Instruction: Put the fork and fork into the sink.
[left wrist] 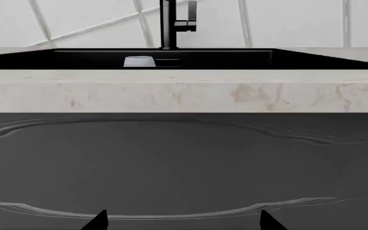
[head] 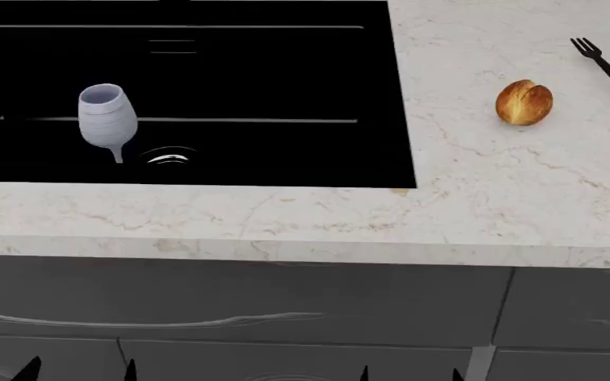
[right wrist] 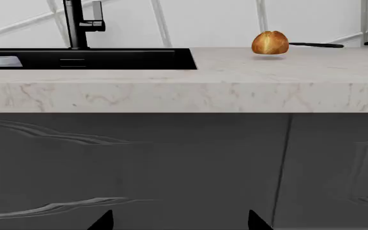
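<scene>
- Both jaws spread, empty: left gripper (head: 77, 369) and right gripper (head: 409, 373) low, facing dark grey cabinet fronts (head: 283, 317) below counter edge.
- Slim black fork (head: 605, 67) hovering just above pale marble worktop (head: 475, 190), far right, just beyond brown bread roll (head: 524, 102), not touching.
- Large matt black rectangular sink (head: 283, 79) left of roll; holds tilted pale grey wine glass (head: 107, 117) beside shiny round drain (head: 167, 156).
- Black tap (left wrist: 170, 24) behind basin.

Pale marble worktop (head: 475, 198); dark grey cabinet fronts (head: 231, 302); white tiled wall (right wrist: 203, 21).
</scene>
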`<state>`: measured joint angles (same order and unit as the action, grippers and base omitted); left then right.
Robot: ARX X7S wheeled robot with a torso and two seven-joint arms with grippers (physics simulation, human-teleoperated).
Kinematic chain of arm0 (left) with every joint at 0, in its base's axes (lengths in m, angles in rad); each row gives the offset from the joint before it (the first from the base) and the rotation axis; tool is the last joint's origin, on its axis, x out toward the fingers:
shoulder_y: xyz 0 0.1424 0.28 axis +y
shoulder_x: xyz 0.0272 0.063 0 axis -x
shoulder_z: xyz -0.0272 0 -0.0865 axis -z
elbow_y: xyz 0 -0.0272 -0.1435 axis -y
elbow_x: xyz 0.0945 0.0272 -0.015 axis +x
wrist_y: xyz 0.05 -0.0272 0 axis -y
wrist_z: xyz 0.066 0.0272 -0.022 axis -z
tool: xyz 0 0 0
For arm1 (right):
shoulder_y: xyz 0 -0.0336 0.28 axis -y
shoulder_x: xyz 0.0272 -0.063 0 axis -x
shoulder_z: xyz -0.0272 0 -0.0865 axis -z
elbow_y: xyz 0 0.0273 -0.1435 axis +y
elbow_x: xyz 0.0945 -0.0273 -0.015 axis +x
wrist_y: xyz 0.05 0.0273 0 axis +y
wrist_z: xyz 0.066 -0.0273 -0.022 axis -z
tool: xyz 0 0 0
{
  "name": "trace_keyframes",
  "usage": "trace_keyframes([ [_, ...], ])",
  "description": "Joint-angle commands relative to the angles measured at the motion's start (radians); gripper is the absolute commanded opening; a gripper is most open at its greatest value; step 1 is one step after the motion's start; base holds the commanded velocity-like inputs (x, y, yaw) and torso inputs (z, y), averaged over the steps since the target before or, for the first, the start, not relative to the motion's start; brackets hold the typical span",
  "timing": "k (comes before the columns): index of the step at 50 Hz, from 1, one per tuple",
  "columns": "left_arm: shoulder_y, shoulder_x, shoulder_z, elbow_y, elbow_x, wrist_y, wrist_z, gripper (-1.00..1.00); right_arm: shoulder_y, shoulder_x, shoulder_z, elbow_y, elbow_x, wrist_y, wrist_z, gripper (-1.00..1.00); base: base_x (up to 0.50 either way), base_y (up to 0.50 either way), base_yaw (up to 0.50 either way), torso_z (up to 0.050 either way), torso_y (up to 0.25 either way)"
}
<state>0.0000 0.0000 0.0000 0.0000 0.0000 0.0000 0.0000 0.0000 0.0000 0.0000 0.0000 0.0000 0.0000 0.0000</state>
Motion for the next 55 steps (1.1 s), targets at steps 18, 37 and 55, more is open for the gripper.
trace_keyframes([
  [18,-0.002,-0.053,0.069,0.007,-0.056,-0.002,-0.076,1.0,-0.01,0.071,-0.08,-0.024,0.067,-0.002,0.072,1.0,0.0,0.0,0.0,0.0,0.0],
  [37,0.01,-0.085,0.081,0.086,-0.093,-0.015,-0.117,1.0,-0.02,0.1,-0.107,-0.095,0.075,0.025,0.107,1.0,0.0,0.0,0.0,0.0,0.0],
  [55,-0.013,-0.134,0.113,0.267,-0.049,-0.054,-0.156,1.0,-0.018,0.147,-0.13,-0.327,0.051,0.114,0.14,1.0,0.0,0.0,0.0,0.0,0.0],
])
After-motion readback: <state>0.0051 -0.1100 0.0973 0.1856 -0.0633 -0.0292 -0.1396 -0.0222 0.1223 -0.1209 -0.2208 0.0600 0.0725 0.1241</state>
